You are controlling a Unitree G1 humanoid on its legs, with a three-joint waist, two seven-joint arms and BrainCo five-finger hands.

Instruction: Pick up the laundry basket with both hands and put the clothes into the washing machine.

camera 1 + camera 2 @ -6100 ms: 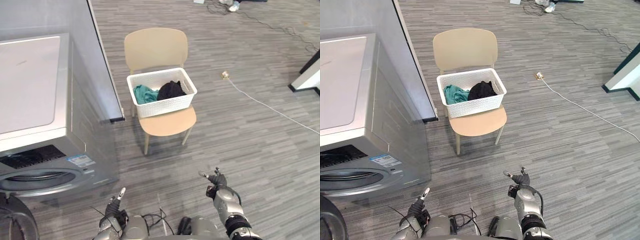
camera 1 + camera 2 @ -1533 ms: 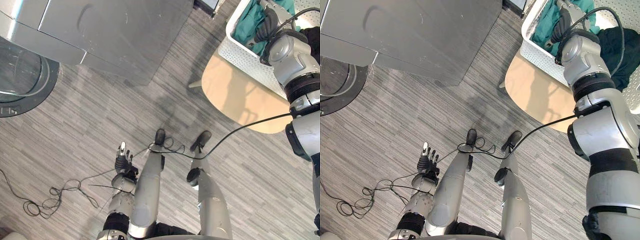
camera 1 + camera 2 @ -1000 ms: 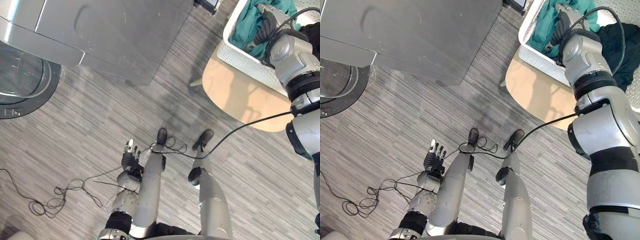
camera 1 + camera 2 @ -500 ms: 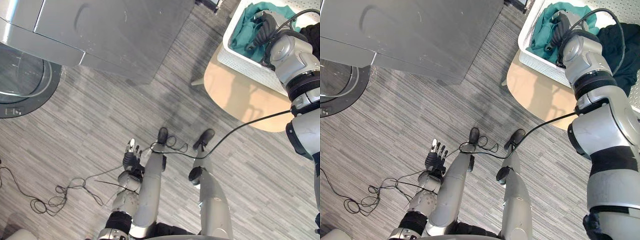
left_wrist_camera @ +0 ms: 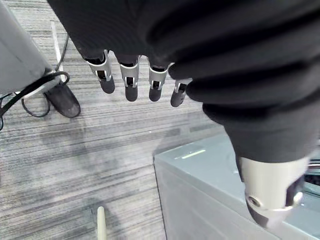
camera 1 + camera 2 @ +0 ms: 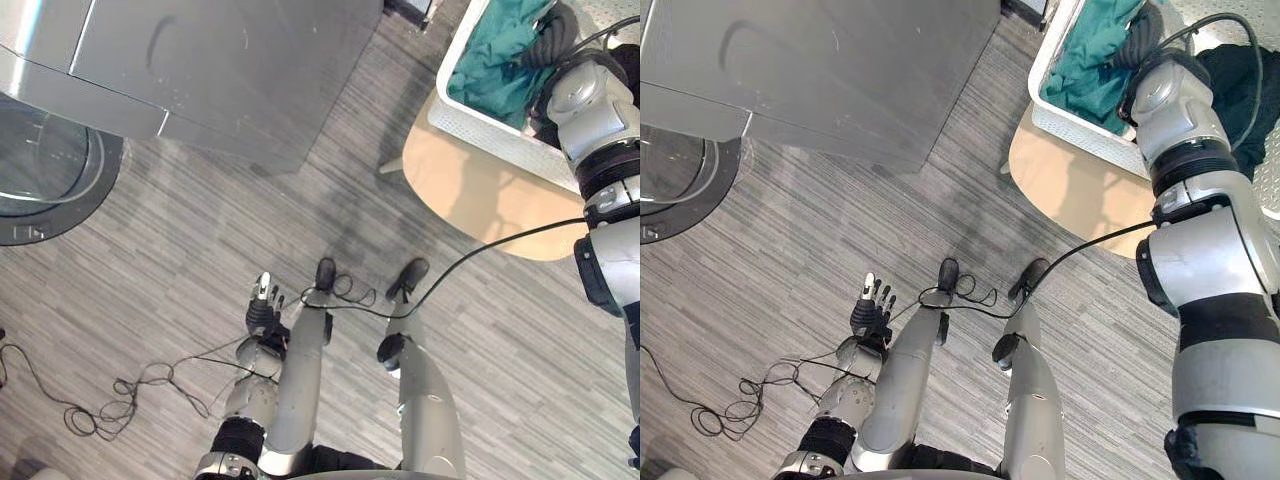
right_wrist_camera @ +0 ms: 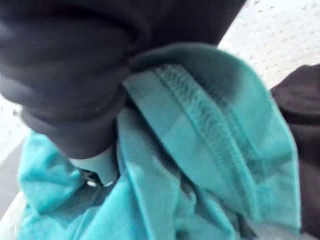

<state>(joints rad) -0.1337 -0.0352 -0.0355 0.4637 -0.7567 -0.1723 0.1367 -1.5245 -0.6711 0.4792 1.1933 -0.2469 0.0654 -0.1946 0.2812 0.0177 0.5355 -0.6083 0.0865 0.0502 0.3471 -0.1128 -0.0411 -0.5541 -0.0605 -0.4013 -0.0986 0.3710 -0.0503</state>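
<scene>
The white laundry basket [image 6: 478,108] stands on a tan chair [image 6: 480,200] at the upper right. Inside it a teal garment [image 6: 505,60] lies beside a black garment [image 6: 1240,90]. My right hand [image 6: 556,28] is down in the basket, its fingers curled into the teal garment [image 7: 200,150], which bunches up against the palm [image 7: 75,90]. My left hand [image 6: 262,312] hangs low over the floor, well away from the basket, with its fingers [image 5: 131,85] straight and empty.
The grey washing machine [image 6: 230,70] fills the upper left, its round door [image 6: 40,170] swung open at the left edge. Grey plank floor lies between the machine and the chair.
My right hand's fingers have curled into the teal garment, and the cloth now stands bunched higher in the basket. The left hand has hardly moved.
</scene>
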